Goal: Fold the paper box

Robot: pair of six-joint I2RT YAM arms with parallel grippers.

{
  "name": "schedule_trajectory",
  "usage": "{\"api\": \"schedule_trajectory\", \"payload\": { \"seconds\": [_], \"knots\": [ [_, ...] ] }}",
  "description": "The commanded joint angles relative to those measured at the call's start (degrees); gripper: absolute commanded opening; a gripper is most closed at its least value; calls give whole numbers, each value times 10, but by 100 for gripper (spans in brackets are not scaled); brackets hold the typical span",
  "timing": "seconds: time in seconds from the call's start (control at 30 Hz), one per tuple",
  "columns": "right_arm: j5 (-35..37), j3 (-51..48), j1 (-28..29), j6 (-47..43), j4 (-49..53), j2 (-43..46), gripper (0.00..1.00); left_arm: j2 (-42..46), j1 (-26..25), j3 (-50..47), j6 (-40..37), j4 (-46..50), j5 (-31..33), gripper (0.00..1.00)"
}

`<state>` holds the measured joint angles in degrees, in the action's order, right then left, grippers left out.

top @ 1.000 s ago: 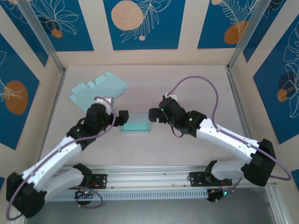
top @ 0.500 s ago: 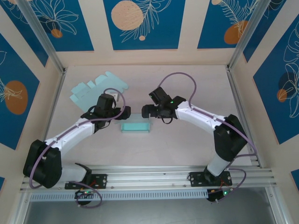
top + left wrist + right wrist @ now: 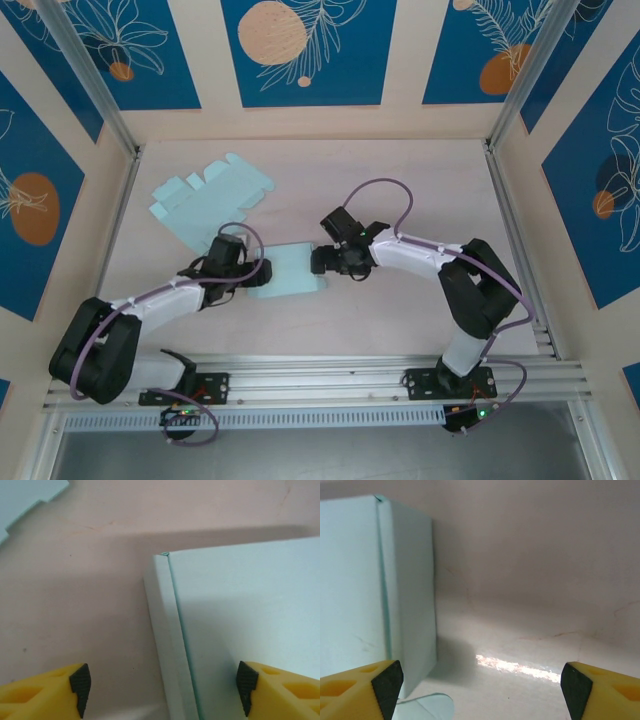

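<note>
The pale teal paper box (image 3: 292, 268) lies mid-table between my two grippers, its flat top facing up. My left gripper (image 3: 264, 272) is at its left end. In the left wrist view the jaws (image 3: 163, 692) stand open astride the box's (image 3: 240, 610) left wall: one fingertip over the table, the other over the top panel. My right gripper (image 3: 318, 262) is at the box's right end. In the right wrist view it (image 3: 481, 687) is open over bare table, with the box's (image 3: 350, 580) right wall by its left fingertip (image 3: 387, 685). A small rounded flap (image 3: 427, 706) pokes out at the box's base.
A flat, unfolded teal box sheet (image 3: 210, 192) lies at the back left of the table; its corner (image 3: 25, 492) appears in the left wrist view. Wooden walls and metal posts ring the table, and the arm rail (image 3: 320, 385) runs along the near edge.
Both grippers have come in low against the box's two ends. The box, earlier an open tray with a darker inside, now shows a pale flat top. Both jaws have narrowed slightly.
</note>
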<state>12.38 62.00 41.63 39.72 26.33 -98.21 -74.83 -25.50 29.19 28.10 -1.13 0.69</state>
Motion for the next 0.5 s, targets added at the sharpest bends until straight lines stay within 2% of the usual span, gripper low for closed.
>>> {"api": "schedule_trajectory", "payload": {
  "seconds": [0.0,0.17,0.33,0.47],
  "knots": [
    [-19,-15,3,20,-23,-10,84,-2,5,-34,34,-7,0,73],
    [-26,-28,4,27,-40,-16,82,-6,6,-54,47,-15,6,63],
    [-24,-24,7,25,-36,-9,82,6,5,-50,44,-10,7,62],
    [-4,-23,8,24,-23,19,82,31,5,-32,28,21,34,63]
  ]
}}
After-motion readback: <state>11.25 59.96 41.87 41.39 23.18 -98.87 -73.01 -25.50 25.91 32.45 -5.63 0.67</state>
